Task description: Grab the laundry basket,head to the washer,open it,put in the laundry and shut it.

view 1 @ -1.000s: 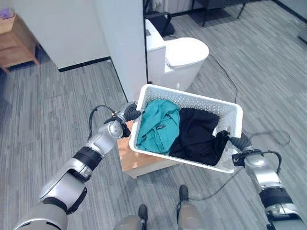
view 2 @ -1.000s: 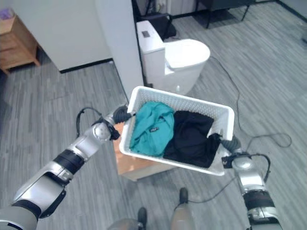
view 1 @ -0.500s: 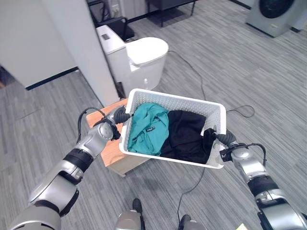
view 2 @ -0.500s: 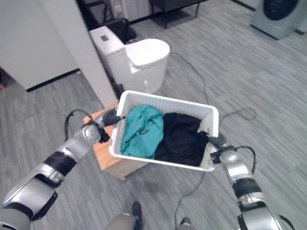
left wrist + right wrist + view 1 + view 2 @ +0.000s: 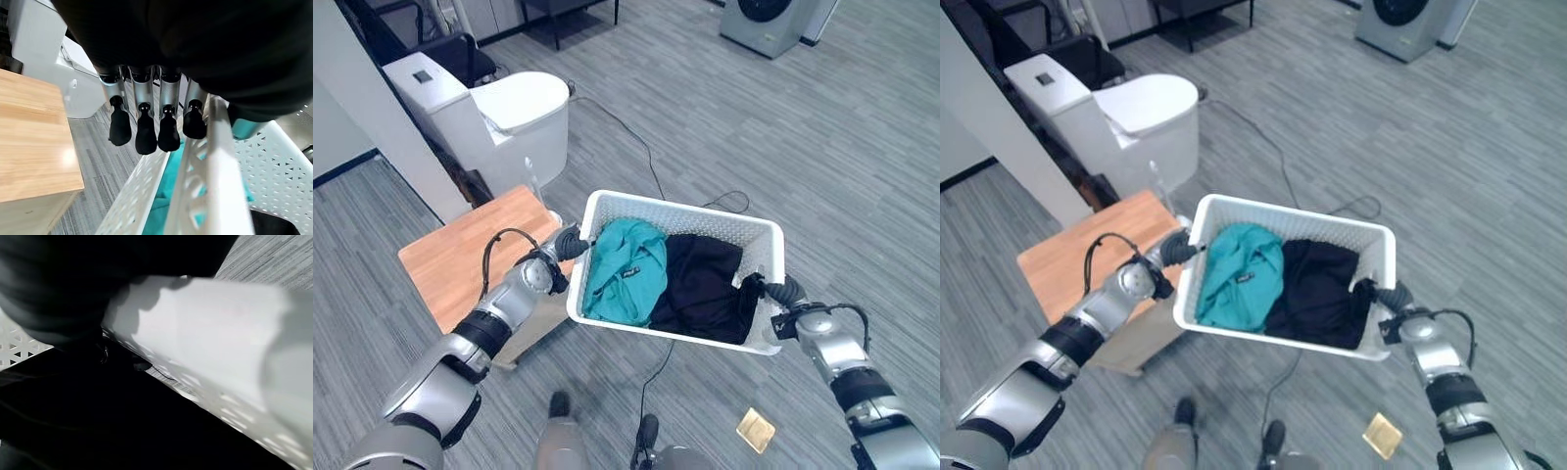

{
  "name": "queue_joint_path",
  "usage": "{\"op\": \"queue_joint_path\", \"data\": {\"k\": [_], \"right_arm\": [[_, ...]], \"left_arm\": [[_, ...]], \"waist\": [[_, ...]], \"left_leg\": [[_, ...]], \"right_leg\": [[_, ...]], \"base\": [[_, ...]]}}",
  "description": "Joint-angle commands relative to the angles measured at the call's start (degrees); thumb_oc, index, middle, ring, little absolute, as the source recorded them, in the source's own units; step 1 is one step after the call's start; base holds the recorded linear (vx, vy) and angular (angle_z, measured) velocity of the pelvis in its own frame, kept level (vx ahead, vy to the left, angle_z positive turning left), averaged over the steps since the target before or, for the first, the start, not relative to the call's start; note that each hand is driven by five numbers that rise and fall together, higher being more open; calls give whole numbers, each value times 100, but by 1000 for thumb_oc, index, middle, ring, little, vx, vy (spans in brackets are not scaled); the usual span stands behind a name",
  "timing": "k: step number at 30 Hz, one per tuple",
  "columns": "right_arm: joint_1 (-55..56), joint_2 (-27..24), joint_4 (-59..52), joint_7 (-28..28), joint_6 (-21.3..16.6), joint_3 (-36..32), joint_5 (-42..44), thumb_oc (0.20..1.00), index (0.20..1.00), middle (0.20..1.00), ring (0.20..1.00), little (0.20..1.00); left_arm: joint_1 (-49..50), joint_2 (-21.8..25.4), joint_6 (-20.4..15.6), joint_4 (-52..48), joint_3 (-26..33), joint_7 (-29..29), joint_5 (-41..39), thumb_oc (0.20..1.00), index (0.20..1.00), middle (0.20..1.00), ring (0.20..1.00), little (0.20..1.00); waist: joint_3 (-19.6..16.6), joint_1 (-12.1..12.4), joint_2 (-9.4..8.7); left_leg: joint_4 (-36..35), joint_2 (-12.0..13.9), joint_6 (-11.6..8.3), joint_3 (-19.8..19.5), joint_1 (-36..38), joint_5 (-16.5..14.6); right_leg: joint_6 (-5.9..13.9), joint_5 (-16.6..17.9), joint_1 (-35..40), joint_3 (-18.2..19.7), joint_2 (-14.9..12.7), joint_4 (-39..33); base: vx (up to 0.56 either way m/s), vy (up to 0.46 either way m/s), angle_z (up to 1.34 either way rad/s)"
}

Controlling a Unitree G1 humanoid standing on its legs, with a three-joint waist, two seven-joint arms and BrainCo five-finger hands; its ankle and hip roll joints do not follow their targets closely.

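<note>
A white perforated laundry basket (image 5: 759,235) hangs in the air above grey wood-look flooring (image 5: 862,147), carried between both arms of the robot at the middle of the head-camera views. Inside it, a teal garment (image 5: 628,274) fills the half nearer the robot's left, and a black garment (image 5: 705,286) lies touching it in the half nearer the right, part of the black cloth lapping up toward the right-hand rim.

The left robot hand (image 5: 570,241) holds the basket's left short end; its wrist view shows dark-tipped fingers (image 5: 146,134) curled over the white rim beside the lattice wall. The right robot hand (image 5: 781,291) sits at the opposite short end, against the rim where the black garment bunches; whether its fingers clasp the rim cannot be told, as dark cloth and the white rim cover them in its own wrist view.

Just beside and below the basket's left end stands a low wooden table (image 5: 460,259). Beyond that table is a white toilet (image 5: 509,108), lid down, next to a white wall panel (image 5: 362,108). A grey front-loading washer (image 5: 773,20) stands well apart at the far side of the room. A small tan square object (image 5: 756,429) lies on the floor near the right arm.
</note>
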Motion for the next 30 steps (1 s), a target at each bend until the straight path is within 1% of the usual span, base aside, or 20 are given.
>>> {"op": "queue_joint_path", "data": {"k": [1, 2, 5, 8, 9, 10, 12, 15, 16, 18, 19, 20, 21, 22, 23, 24, 25, 27, 28, 30], "right_arm": [[-187, -705, -532, -147, -519, -384, 352, 200, 200, 200, 200, 200], [-312, -664, -459, -178, -565, -280, 389, 200, 200, 200, 200, 200], [-509, -483, -412, -148, -554, -112, 399, 200, 200, 200, 200, 200], [-560, -153, -482, -71, -556, -2, 327, 200, 200, 200, 200, 200], [-483, 68, -568, 12, -556, -35, 292, 200, 200, 200, 200, 200], [-450, 152, -598, 38, -518, -57, 245, 200, 200, 200, 200, 200], [-383, 219, -640, 59, -472, -128, 128, 200, 200, 200, 200, 200], [-353, 215, -654, 29, -457, -217, 77, 200, 200, 200, 200, 200], [-336, 210, -651, -23, -480, -317, 69, 200, 200, 200, 200, 200], [-261, 163, -673, -42, -508, -433, 127, 200, 200, 200, 200, 200], [-260, 163, -674, -42, -508, -434, 127, 200, 200, 200, 200, 200], [-232, 142, -693, -39, -517, -468, 168, 200, 200, 200, 200, 200], [-205, 117, -735, -37, -526, -489, 218, 200, 200, 200, 200, 200], [-201, 116, -736, -38, -525, -487, 219, 200, 200, 200, 200, 200], [-158, 95, -812, -25, -529, -506, 235, 200, 200, 200, 200, 200], [-146, 92, -823, -25, -522, -505, 233, 200, 200, 200, 200, 200], [-94, 97, -939, -19, -515, -537, 213, 200, 200, 200, 200, 200], [-89, 94, -944, -19, -513, -537, 211, 200, 200, 200, 200, 200], [-61, 171, -1045, 2, -510, -525, 128, 200, 200, 200, 200, 200], [-31, 196, -1072, 58, -473, -467, 52, 200, 200, 200, 200, 200]], "left_arm": [[-836, 257, -26, 598, 427, 542, -17, 200, 200, 200, 200, 200], [-872, 303, -41, 661, 399, 528, -47, 200, 200, 200, 200, 200], [-857, 413, -21, 644, 440, 537, -54, 200, 200, 200, 200, 200], [-639, 592, -20, 463, 550, 525, -80, 200, 200, 200, 200, 200], [-466, 685, -12, 308, 658, 498, -77, 200, 200, 200, 200, 200], [-418, 670, 17, 253, 658, 491, -48, 200, 200, 200, 200, 200], [-363, 607, 53, 275, 674, 514, 7, 200, 200, 200, 200, 200], [-434, 509, 97, 372, 617, 556, 39, 200, 200, 200, 200, 200], [-582, 377, 138, 510, 525, 576, 55, 200, 200, 200, 200, 200], [-706, 297, 136, 576, 411, 573, 74, 200, 200, 200, 200, 200], [-706, 296, 136, 577, 411, 574, 74, 200, 200, 200, 200, 200], [-719, 287, 148, 580, 372, 559, 75, 200, 200, 200, 200, 200], [-742, 261, 157, 647, 349, 559, 71, 200, 200, 200, 200, 200], [-740, 259, 155, 651, 348, 561, 70, 200, 200, 200, 200, 200], [-743, 206, 159, 761, 383, 583, 126, 200, 200, 200, 200, 200], [-734, 203, 156, 761, 388, 583, 129, 200, 200, 200, 200, 200], [-725, 194, 153, 808, 427, 616, 224, 200, 200, 200, 200, 200], [-723, 189, 150, 812, 429, 617, 226, 200, 200, 200, 200, 200], [-600, 244, 129, 861, 516, 604, 251, 200, 200, 200, 200, 200], [-561, 280, 122, 814, 506, 557, 284, 200, 200, 200, 200, 200]], "waist": [[-183, 275, 159], [-204, 359, 147], [-275, 497, 101], [-306, 715, -63], [-299, 819, -198], [-269, 797, -222], [-215, 571, -125], [-172, 345, 41], [-179, 159, 199], [-156, -94, 259], [-155, -102, 263], [-153, -190, 288], [-206, -321, 318], [-204, -321, 339], [-216, -429, 350], [-219, -426, 381], [-203, -490, 424], [-197, -490, 454], [-251, -524, 519], [-430, -515, 467]], "left_leg": [[-407, -299, 346, 122, -257, 117], [-470, -425, 347, 109, -455, 126], [-338, -405, 391, 120, -505, 122], [291, -484, 583, -144, -546, -68], [566, -604, 824, -25, -325, -437], [628, -633, 938, 57, -195, -554], [595, -606, 1045, 76, 146, -744], [524, -463, 1035, 60, 455, -823], [362, -399, 995, -6, 825, -863], [242, -463, 889, -194, 1198, -898], [237, -461, 888, -203, 1200, -894], [205, -474, 860, -230, 1370, -1003], [116, -467, 775, -279, 1629, -1200], [108, -441, 766, -284, 1652, -1215], [67, -395, 662, -409, 1970, -1435], [54, -362, 658, -406, 1996, -1452], [49, -312, 601, -491, 2258, -1598], [44, -281, 596, -492, 2281, -1614], [-82, -207, 538, -481, 2653, -1717], [-82, -191, 460, -469, 2890, -1759]], "right_leg": [[739, -585, 425, -33, 202, 263], [785, -615, 526, 93, 284, 183], [815, -775, 700, 314, 357, 210], [789, -919, 737, 518, 198, 802], [1134, -448, 586, 547, 35, 1696], [1380, 81, 326, 581, -68, 2380], [1701, 749, -203, 629, -115, 3750], [1786, 753, -658, 483, -138, 4560], [1610, 542, -1107, 266, -278, 4755], [1413, 176, -1351, 88, -384, 4167], [1412, 180, -1344, 78, -382, 4157], [1326, -23, -1437, 56, -447, 3754], [1189, -220, -1531, 71, -592, 2623], [1183, -212, -1487, 57, -560, 2571], [1258, 47, -1756, 301, -775, 1467], [1262, 77, -1700, 288, -735, 1389], [1387, 381, -1914, 367, -902, 733], [1388, 407, -1863, 347, -866, 672], [1521, 607, -1945, 92, -981, 318], [1522, 792, -1720, -57, -971, 223]], "base": [[256, -25, -13], [187, -12, -24], [444, 37, -57], [445, 86, -108], [484, 113, -101], [648, 160, -101], [438, 128, -23], [316, 69, 55], [569, 67, 48], [494, -5, 48], [330, -42, 64], [412, -113, 63], [424, -116, 57], [609, -254, 65], [361, -161, 29], [647, -306, 34], [323, -148, 17], [327, -153, 18], [693, -340, 21], [629, -313, 26]]}}
